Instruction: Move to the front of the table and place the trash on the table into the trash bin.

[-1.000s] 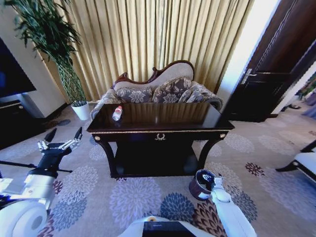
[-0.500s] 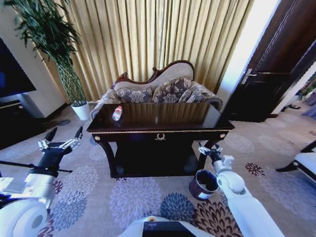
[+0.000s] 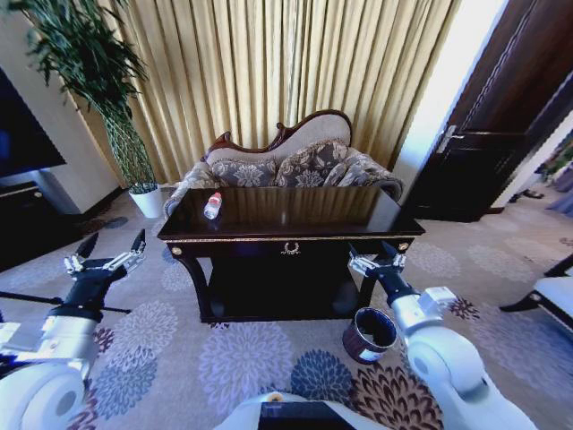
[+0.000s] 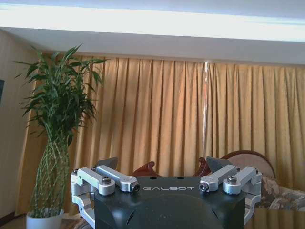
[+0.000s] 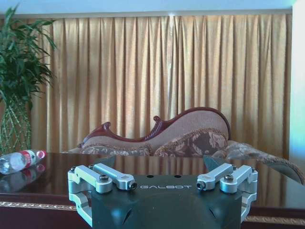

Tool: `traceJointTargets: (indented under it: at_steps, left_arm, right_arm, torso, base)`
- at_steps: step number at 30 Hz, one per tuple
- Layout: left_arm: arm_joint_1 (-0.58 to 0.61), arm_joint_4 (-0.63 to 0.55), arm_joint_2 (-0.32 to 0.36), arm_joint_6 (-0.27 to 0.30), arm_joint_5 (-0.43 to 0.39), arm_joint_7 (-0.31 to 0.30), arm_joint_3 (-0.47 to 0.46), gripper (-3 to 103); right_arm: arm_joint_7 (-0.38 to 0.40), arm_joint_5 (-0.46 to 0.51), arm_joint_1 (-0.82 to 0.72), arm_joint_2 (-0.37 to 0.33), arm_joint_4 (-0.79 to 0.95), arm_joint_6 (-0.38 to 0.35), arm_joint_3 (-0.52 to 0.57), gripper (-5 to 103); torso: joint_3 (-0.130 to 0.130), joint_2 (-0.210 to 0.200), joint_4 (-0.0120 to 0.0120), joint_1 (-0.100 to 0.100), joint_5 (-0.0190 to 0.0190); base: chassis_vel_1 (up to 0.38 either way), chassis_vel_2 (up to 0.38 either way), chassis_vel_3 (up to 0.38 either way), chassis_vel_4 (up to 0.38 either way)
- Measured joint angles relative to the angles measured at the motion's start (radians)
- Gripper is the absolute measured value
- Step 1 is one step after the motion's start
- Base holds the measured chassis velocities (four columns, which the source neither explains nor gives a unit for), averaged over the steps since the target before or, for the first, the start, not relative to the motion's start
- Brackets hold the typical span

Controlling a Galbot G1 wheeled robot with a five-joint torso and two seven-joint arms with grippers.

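- Rising from beside the trash bin, the right gripper [image 3: 377,261] now stands level with the front edge of the dark glossy wooden console table [image 3: 358,210], near its right front corner; a second ago it hung low by the bin's rim.
- Its fingers are spread apart and hold nothing.
- The left gripper [image 3: 100,254] hovers well left of the table over the patterned carpet [image 3: 251,358], likewise spread and empty, its position barely altered.
- The clear plastic bottle with red cap and red label [image 3: 212,205] lies on its side at the table's left rear, untouched; the right wrist view shows it [image 5: 19,160] far off to one side of that gripper.
- The small round dark bin with a white label [image 3: 368,334] stands on the carpet by the table's right front leg, just below the right arm.
- Judgement: the right arm is being readied for a reach, but the bottle lies at the opposite end, so the pick-up has not begun.
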Motion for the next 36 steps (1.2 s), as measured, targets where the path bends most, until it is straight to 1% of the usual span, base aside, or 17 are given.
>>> traceJointTargets:
  at_steps: [1, 2, 5, 6, 8, 9, 16, 36]
  left_arm:
    - [0.001, 0.0, 0.0, 0.016, 0.0, -0.015, -0.001, 100]
    - [0.001, 0.0, 0.0, 0.016, 0.0, -0.015, -0.001, 100]
    - [0.0, 0.0, 0.001, 0.09, 0.0, -0.056, -0.016, 100]
    - [0.0, 0.0, 0.001, 0.09, 0.0, -0.056, -0.016, 100]
    - [0.002, 0.0, 0.004, 0.119, 0.001, -0.066, -0.029, 100]
    - [0.003, 0.0, 0.005, 0.123, 0.003, -0.068, -0.033, 100]
    - [0.003, 0.0, 0.006, 0.126, 0.006, -0.076, -0.038, 100]
    - [0.003, 0.0, 0.007, 0.12, 0.006, -0.073, -0.031, 100]
  right_arm:
    - [0.0, -0.003, 0.002, -0.001, 0.015, -0.011, -0.002, 100]
    - [0.0, -0.003, 0.002, -0.001, 0.015, -0.011, -0.002, 100]
    - [0.0, -0.005, 0.014, -0.008, 0.026, -0.018, -0.01, 100]
    - [0.0, -0.005, 0.014, -0.008, 0.026, -0.018, -0.01, 100]
    - [0.0, -0.009, 0.021, -0.01, 0.026, -0.019, -0.013, 100]
    - [0.0, -0.01, 0.023, -0.01, 0.026, -0.019, -0.013, 100]
    - [0.0, -0.012, 0.029, -0.015, 0.025, -0.02, -0.016, 100]
    - [-0.001, -0.027, 0.034, -0.009, 0.017, -0.019, -0.035, 100]
  torso:
    - [0.0, 0.0, 0.0002, 0.0, 0.0001]
    - [0.0, 0.0, 0.0002, 0.0, 0.0001]
    - [0.0, 0.0, 0.0002, 0.0, 0.0001]
    - [0.0, 0.0, 0.0002, 0.0, 0.0001]
    - [0.0, 0.0, 0.0002, 0.0, 0.0001]
    - [0.0, 0.0, 0.0001, 0.0, 0.0001]
    - [0.0, 0.0, 0.0001, 0.0, 0.0001]
    - [0.0, 0.0, 0.0001, 0.0, 0.0001]
  base:
    - [0.0, 0.0, 0.0, 0.0]
    - [0.0, 0.0, 0.0, 0.0]
    - [0.0, 0.0, 0.0, 0.0]
    - [0.0, 0.0, 0.0, 0.0]
    - [0.0, 0.0, 0.0, 0.0]
    - [-0.05, 0.04, 0.03, -0.039]
    - [-0.076, 0.068, 0.071, -0.069]
    - [-0.129, 0.127, 0.127, -0.123]
